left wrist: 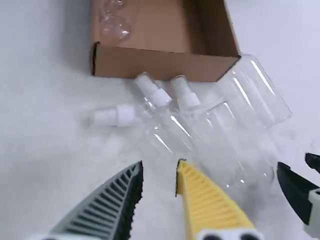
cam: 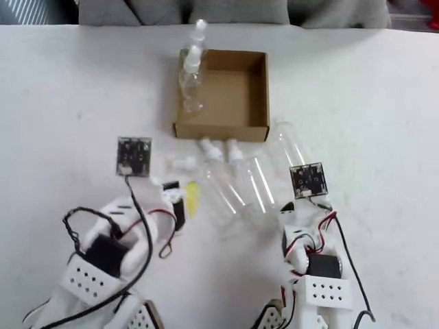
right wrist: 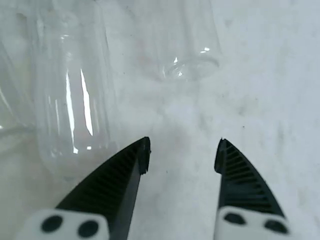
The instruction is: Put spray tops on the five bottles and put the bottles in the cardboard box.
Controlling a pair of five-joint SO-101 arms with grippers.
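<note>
Left hand [left wrist: 159, 172] released, just short of loose top [left wrist: 114, 116]. Right hand [right wrist: 182, 155] released too, facing near end of bare bottle [right wrist: 185, 40]. Likely capping the last one: grip top by its collar, pin bottle near the neck, line up axes before pushing. Box [cam: 219, 130]: boxed bottles [cam: 192, 75], two, tops on, along one wall. Capped pair [cam: 223, 185] lying on counter [cam: 68, 103], just in front of box.
</note>
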